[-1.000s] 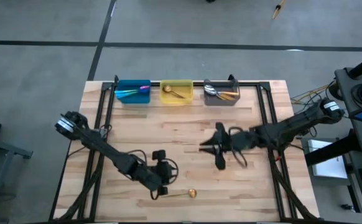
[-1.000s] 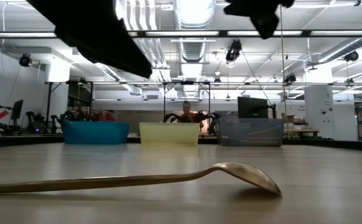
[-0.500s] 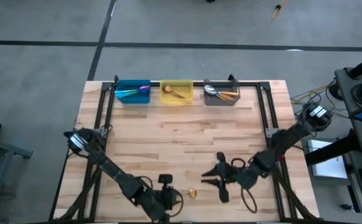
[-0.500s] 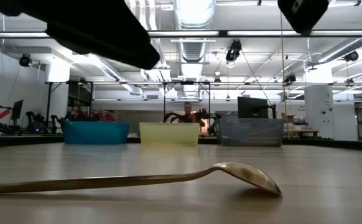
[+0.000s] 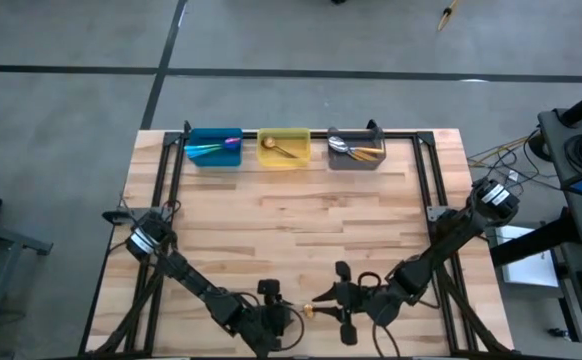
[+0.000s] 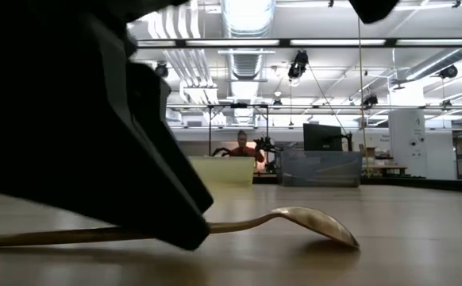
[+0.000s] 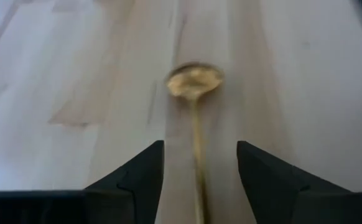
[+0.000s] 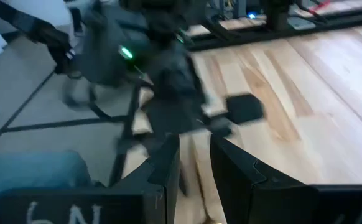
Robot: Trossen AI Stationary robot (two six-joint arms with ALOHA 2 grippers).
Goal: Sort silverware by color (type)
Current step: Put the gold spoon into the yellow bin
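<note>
On the wooden table (image 5: 371, 220), near its front edge, lies the last gold spoon (image 7: 195, 118). The left gripper (image 7: 199, 180) straddles its handle, fingers apart; the right gripper (image 5: 323, 298) hovers beside the bowl, slightly parted. Thin, stiff, probably slippery: best pinched mid-handle.

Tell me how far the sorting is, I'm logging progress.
Nearly done. Spoons already lie in the blue bin, yellow bin and gray bin. One gold spoon is left on the table near the front edge. The left gripper has its jaws open astride the handle, not yet closed. The right gripper hovers just beside it.
</note>
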